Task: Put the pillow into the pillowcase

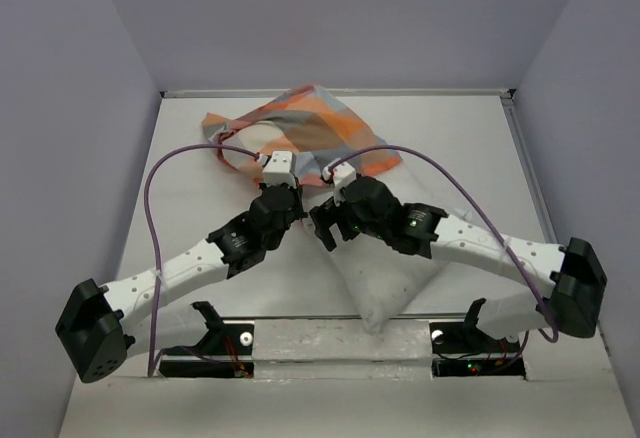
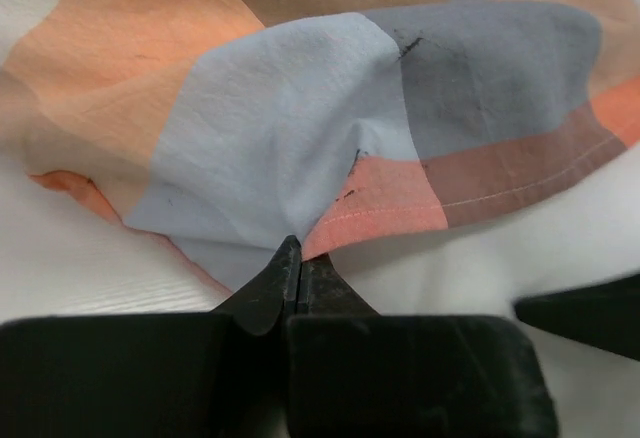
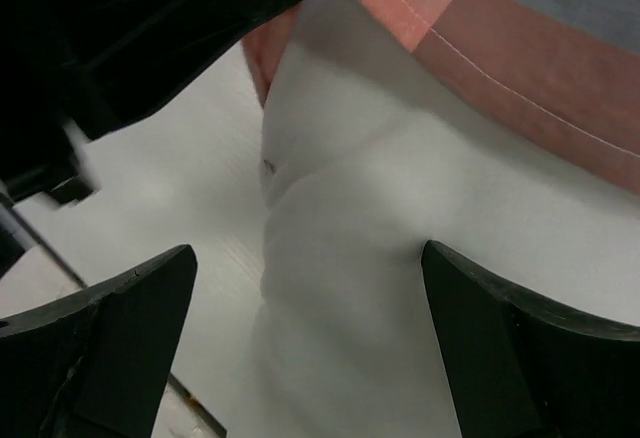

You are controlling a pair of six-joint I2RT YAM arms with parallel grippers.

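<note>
The checked pillowcase lies bunched at the back middle of the table, and its open hem lies over the far end of the white pillow. The pillow runs from there towards the near edge, under my right arm. My left gripper is shut, its tips pinching the pillowcase at the hem, with the pillow just below. My right gripper is open and straddles the pillow without closing on it. The pillowcase hem shows just beyond it.
Purple cables arch from both arms over the table. Lilac walls close in the left, right and back sides. A raised rim runs along the back edge. The left gripper's black body is close to the right gripper.
</note>
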